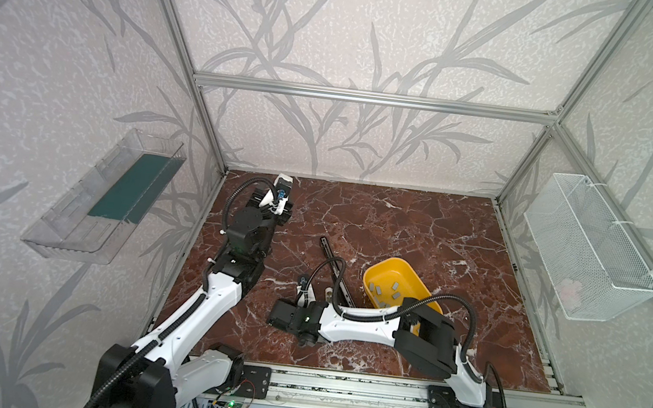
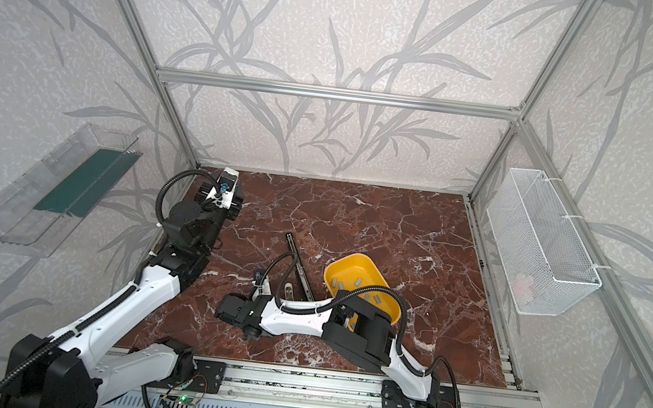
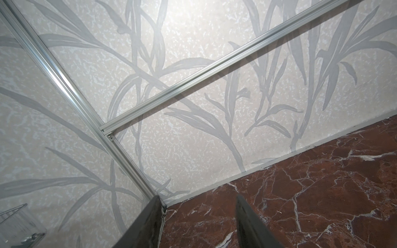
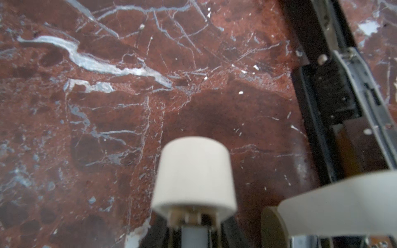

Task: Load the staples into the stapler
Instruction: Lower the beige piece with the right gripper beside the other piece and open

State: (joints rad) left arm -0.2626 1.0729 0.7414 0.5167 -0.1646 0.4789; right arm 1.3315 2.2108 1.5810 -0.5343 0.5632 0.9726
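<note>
Left claw (image 3: 197,197) is found near the back left corner of the table (image 1: 398,221). Its two dark fingers (image 3: 150,223) are spread partway, and nothing is held between them. Right claw (image 4: 264,163) is kept low over the table, near the front middle. Its two dark fingers are set a little apart, and a cream thing is seen in the gap. Another cream thing is seen in front of the stapler (image 4: 335,92), but it cannot be told if the stapler is touched.

In both top views the stapler (image 1: 328,250) (image 2: 294,249) is laid flat on the table near the middle, like a long thin black line. It is pointed from the back toward the right claw. In the right wrist view a silver metal track is seen along its black body. It cannot be told if any staples are inside.

A yellow tub (image 1: 389,264) (image 2: 352,258) is placed just beside the stapler, on its right. Several small grey pieces (image 1: 379,290) are scattered on its floor. The front part of the tub is covered by the right arm.

A clear tray (image 1: 74,235) is fixed to the left wall, and a flat dark green sheet (image 1: 134,187) is laid in it. A white wire basket (image 1: 604,245) is hung on the right wall. Something small and pale pink (image 1: 570,289) is seen at its bottom, too blurry to be named.
</note>
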